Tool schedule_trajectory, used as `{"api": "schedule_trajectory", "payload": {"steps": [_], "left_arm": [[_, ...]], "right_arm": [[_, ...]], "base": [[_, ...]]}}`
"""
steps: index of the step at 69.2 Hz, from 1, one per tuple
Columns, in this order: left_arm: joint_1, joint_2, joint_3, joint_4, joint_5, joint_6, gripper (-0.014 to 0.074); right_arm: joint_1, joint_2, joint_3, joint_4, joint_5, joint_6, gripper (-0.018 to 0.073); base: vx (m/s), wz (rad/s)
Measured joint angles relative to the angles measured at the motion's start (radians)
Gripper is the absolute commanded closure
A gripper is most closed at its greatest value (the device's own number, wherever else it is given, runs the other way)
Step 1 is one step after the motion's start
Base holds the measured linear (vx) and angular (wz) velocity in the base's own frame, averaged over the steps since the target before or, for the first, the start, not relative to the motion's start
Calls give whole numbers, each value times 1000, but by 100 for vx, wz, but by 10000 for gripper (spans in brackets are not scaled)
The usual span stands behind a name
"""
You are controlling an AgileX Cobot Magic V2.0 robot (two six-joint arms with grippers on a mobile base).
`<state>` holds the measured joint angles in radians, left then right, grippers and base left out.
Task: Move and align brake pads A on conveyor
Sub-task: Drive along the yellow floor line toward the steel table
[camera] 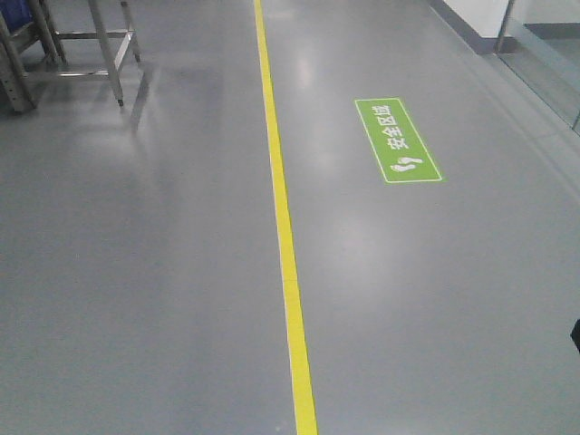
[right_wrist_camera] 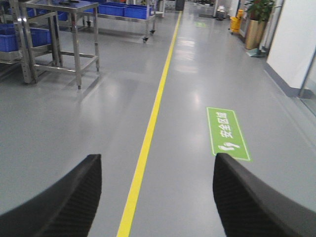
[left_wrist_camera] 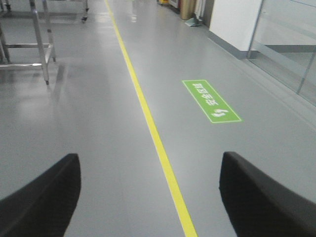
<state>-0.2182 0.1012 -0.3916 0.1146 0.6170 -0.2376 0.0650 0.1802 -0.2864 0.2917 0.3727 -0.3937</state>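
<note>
The left claw [left_wrist_camera: 150, 163] and right claw [right_wrist_camera: 158, 160] are hanging spread, a yellow line [left_wrist_camera: 148, 118] running between their fingers.

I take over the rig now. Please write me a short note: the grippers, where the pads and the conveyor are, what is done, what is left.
Left gripper: open, empty.
Right gripper: open, empty.
Pads and conveyor: in no view. The cameras show only grey floor, a yellow line, a green sign, and a steel rack and blue bins far off.
Done: nothing visible.
Left: probably reach the conveyor first, then move and align the pads.
</note>
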Motion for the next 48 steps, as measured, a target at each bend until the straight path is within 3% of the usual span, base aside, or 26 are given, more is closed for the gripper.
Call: {"api": "schedule_trajectory", "payload": {"steps": [48], "left_arm": [[0,0,0,0,0,0,37]], "right_arm": [[0,0,0,0,1,0,86]], "base": [[69,3]]}}
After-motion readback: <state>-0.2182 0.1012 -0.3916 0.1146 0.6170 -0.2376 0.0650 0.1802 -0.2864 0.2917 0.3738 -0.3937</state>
